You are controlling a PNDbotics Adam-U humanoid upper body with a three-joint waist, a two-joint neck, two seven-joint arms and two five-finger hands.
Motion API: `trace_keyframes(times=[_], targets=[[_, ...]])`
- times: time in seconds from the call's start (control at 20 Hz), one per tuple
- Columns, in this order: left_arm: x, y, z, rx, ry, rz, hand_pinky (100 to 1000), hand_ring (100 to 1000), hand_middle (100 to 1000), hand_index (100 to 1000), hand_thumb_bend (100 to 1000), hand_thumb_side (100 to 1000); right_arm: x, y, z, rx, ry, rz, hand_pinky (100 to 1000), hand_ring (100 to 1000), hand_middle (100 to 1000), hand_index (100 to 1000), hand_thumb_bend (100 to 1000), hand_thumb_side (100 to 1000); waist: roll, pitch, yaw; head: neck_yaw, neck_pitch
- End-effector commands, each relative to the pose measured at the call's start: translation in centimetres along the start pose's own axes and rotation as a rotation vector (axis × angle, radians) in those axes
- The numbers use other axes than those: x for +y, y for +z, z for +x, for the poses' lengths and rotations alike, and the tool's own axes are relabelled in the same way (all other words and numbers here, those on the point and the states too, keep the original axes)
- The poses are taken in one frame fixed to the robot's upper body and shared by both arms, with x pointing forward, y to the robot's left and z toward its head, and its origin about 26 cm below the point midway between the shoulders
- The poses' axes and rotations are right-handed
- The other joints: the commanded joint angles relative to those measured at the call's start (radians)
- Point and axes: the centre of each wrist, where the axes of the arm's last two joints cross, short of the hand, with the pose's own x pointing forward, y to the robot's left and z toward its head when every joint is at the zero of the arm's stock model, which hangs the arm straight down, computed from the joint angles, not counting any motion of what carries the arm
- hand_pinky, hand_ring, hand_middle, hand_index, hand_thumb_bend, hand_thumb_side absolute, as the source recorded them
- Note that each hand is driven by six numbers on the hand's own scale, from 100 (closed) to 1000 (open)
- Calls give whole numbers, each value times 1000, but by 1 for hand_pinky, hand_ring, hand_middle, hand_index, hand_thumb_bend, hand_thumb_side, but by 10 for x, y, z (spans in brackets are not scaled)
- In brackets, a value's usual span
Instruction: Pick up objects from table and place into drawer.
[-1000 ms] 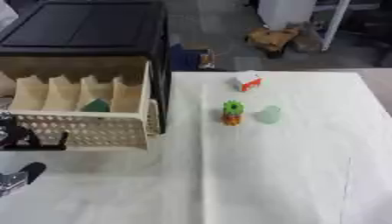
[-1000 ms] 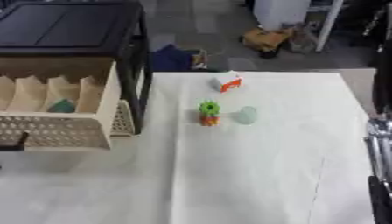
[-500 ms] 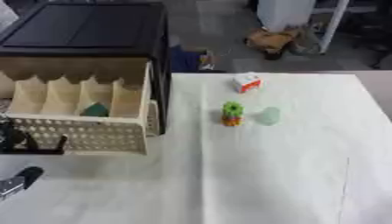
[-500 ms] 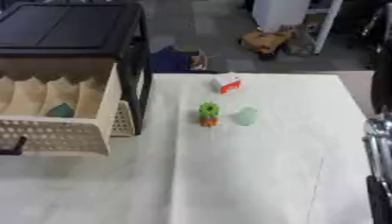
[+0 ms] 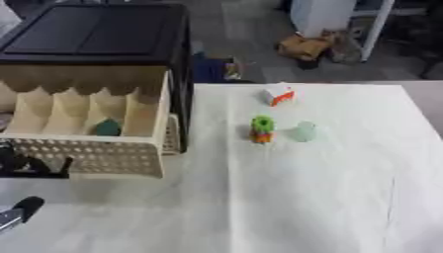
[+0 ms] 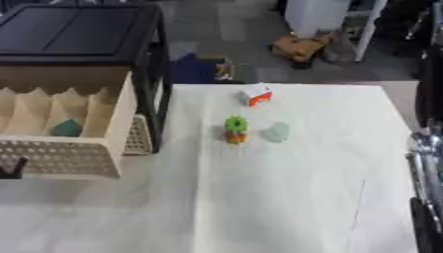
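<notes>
Counter (image 5: 329, 207) is carrying everything. Drawer (image 5: 86, 123) is standing open at my left, one teal piece (image 5: 107, 128) already lying inside. Three toys are waiting mid-counter — white-and-red block (image 5: 279, 94), green-orange toy (image 5: 261, 128), pale green lump (image 5: 304, 132) — right of the drawer, well ahead of my left hand (image 5: 17, 213) at the lower corner; whether its fingers are open or holding anything, I cannot tell.

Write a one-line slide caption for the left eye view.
Open drawer holding one teal item; an orange-white box, a green-orange toy and a pale green piece wait on the white table.

Soft, blurry views under even, dim indoor light, with the white cloth-covered table (image 5: 329, 197) brightest and no hard shadows.
</notes>
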Motion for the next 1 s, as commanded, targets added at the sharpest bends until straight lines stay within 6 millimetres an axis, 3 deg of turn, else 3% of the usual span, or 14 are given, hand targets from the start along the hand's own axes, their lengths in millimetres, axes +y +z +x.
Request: trace_keyframes(times=[0.05, 0.3, 1.0], targets=[[14, 6, -3, -19, -33, 37, 100, 100, 100, 935, 149, 1000, -3, -5, 9, -40, 0, -13, 657, 612, 548, 806, 100, 1000, 1, -23, 3, -4, -11], [17, 7, -4, -38, -23, 38, 100, 100, 100, 989, 142, 1000, -3, -5, 9, -39, -2, -16, 657, 612, 548, 806, 100, 1000, -2, -28, 3, -7, -11], [35, 15, -13, -108, -31, 184, 100, 100, 100, 872, 100, 1000, -4, -4, 8, -34, 3, -27, 657, 614, 549, 806, 100, 1000, -2, -40, 13, -29, 4]])
